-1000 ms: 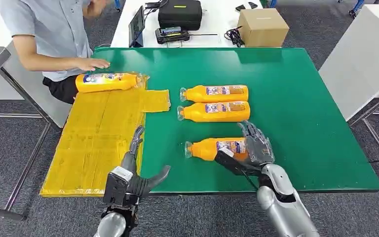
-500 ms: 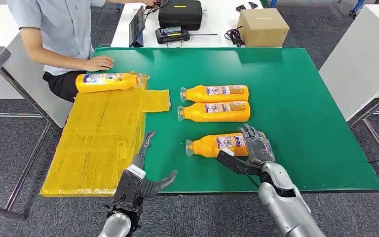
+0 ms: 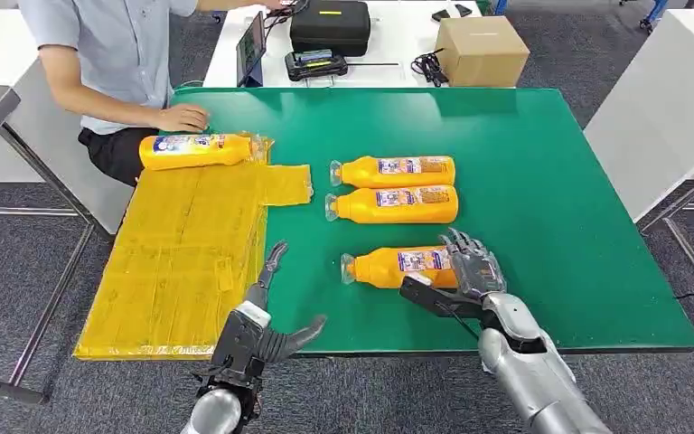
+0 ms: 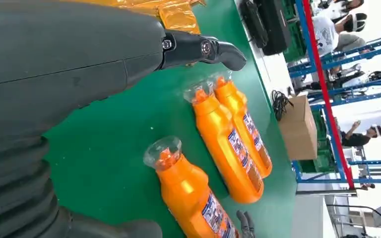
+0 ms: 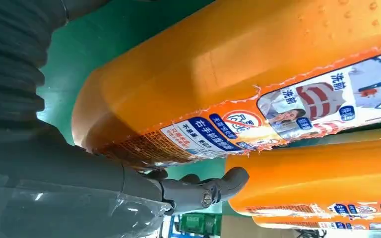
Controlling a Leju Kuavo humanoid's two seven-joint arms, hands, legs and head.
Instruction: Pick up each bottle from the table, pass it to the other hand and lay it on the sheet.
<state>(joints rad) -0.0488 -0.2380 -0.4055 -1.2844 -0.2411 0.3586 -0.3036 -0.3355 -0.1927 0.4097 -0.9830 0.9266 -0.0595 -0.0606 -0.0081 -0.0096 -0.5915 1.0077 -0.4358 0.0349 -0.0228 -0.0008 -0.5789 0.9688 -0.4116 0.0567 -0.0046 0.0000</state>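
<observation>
Right now my right robot hand (image 3: 470, 268) holds its fingers open at the base end of the nearest orange plastic bottle (image 3: 396, 267), lying on the green table (image 3: 551, 181). Just beyond it two more orange bottles (image 3: 392, 188) lie side by side. Off to my left, my left robot hand (image 3: 257, 325) hovers spread and empty beside the yellow sheet (image 3: 181, 262).

Up close at the right wrist, the nearest orange bottle (image 5: 238, 74) wears a torn-edged label (image 5: 297, 111) printed in Chinese: dark characters "洗" show beside a small picture, and a blue strip carries more characters too fine to read. From the head view every bottle label blurs to nothing legible.
</observation>
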